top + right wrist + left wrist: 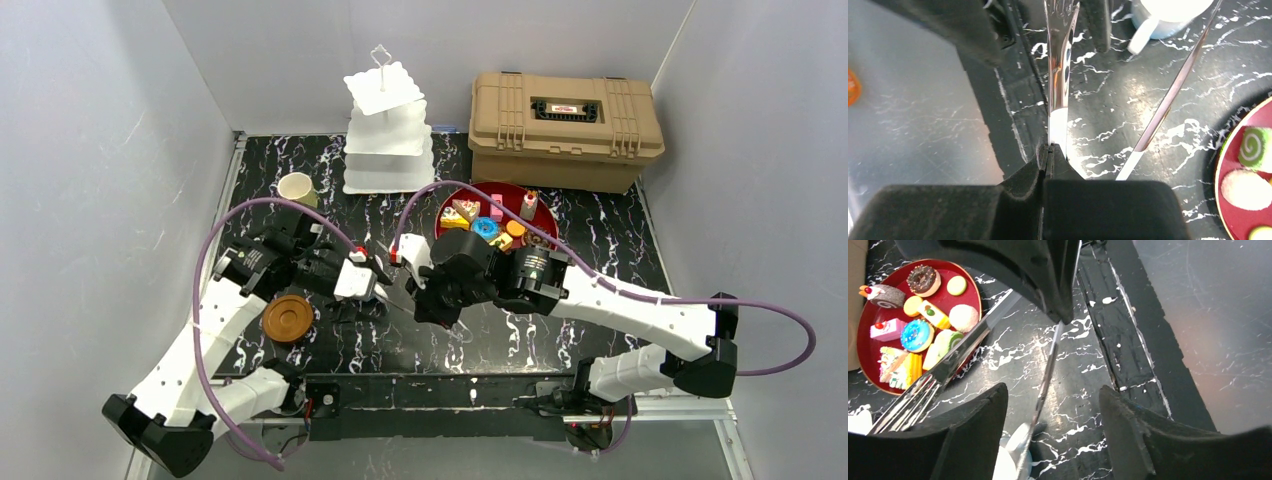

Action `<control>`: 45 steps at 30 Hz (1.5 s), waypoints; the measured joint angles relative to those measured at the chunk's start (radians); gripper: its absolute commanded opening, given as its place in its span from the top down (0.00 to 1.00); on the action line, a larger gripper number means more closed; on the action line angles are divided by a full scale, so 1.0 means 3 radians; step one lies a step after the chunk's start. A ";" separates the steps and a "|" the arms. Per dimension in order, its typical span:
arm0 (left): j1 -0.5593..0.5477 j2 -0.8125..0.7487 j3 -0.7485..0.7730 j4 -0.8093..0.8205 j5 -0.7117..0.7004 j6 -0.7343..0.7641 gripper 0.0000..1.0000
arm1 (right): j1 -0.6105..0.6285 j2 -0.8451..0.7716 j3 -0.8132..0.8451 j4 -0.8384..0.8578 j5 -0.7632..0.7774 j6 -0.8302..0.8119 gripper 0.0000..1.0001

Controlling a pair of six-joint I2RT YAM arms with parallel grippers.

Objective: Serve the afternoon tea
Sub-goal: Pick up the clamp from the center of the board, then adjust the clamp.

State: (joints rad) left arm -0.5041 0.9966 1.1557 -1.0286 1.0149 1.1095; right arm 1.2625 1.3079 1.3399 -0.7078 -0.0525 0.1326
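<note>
My right gripper [1050, 148] is shut on the handle end of a shiny piece of cutlery [1058, 75], held above the black marble table. In the left wrist view the same cutlery [1046, 375] runs edge-on between my left gripper's [1053, 389] open fingers, touching neither. A fork [948, 369] is held up above the table beside the red tray [865, 360] of toy pastries. The white mug [1168, 12] stands just beyond the cutlery's tip. From above, both grippers meet mid-table, left [370, 290] and right [418, 297]. The white cake stand [383, 130] stands at the back.
A tan ribbed case [563, 128] sits at the back right behind the red tray [505, 190]. A pale yellow-green mug [297, 190] stands at the left, and a round brown coaster [288, 318] lies near my left arm. Grey walls close in three sides.
</note>
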 measured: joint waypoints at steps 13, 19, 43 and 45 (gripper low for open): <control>-0.0025 -0.0192 -0.0053 -0.0036 -0.0215 0.0050 1.00 | -0.0175 0.0043 0.0141 -0.0006 -0.0509 -0.0114 0.47; -0.0005 -0.0216 -0.0109 0.0398 -0.0220 -0.0898 1.00 | -0.0399 -0.0131 0.0141 0.0159 -0.0434 -0.0027 0.02; 0.0547 -0.0270 -0.0418 0.2476 0.0855 -0.4154 1.00 | -0.1792 -0.0717 -0.0067 0.0416 -0.1709 -0.0123 0.02; 0.0565 -0.0275 -0.0418 0.2607 0.0893 -0.4309 1.00 | -0.1817 -0.0752 -0.0201 0.0561 -0.1837 -0.0029 0.02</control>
State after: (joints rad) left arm -0.3347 0.9142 1.0302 -0.2466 1.2827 -0.1833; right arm 0.7174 1.0824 1.2797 -0.5396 -0.6037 0.1238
